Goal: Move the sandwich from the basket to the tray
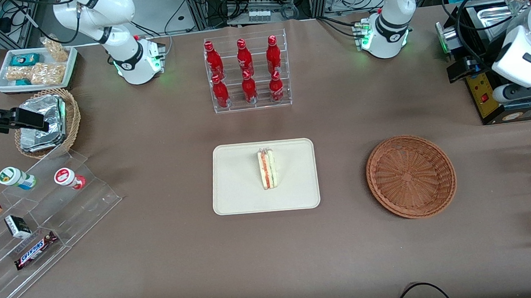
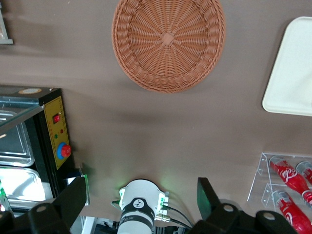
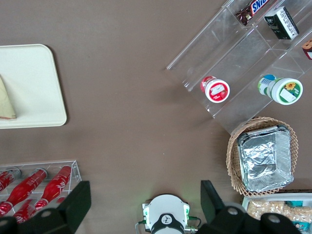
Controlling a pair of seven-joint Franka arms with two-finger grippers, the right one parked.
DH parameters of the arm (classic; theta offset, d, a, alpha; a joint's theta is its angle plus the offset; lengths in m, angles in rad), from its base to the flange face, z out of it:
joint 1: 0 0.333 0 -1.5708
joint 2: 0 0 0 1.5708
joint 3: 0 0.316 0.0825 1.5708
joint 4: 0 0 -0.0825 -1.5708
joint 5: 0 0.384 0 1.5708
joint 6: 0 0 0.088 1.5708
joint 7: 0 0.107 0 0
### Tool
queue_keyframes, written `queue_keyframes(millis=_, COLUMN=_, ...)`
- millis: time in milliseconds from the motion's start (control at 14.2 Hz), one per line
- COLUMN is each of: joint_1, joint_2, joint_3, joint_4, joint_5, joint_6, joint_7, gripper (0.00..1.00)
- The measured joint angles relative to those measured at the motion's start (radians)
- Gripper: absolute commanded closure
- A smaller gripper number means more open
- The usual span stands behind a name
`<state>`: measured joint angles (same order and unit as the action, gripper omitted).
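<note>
nearest the front camera, the tray (image 1: 231,189) lay flat on the brown table (image 1: 171,268), beige with rounded corners. on it stood the sandwich (image 1: 267,169), a white bread wedge on edge showing red-orange and green filling stripes. the basket (image 1: 411,175), reddish-brown wicker, sat empty beside the tray toward the working arm's end. the gripper (image 2: 141,200) hung high above the table, fingers (image 2: 73,200) spread wide, holding nothing.
</note>
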<state>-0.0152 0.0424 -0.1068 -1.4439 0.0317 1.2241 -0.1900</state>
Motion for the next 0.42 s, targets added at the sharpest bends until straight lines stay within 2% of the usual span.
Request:
queue_keyframes(millis=141, joint_1=0.066, joint_2=0.000, joint_3=-0.057, joint_4=-0.009, joint_5=0.000, joint_6=0.046, joint_7=0.017, gripper=0.00)
queue_keyframes(millis=422, joint_1=0.075, joint_2=-0.040, joint_3=-0.071, joint_4=-0.075, joint_5=0.000, joint_6=0.082, joint_7=0.026, gripper=0.00)
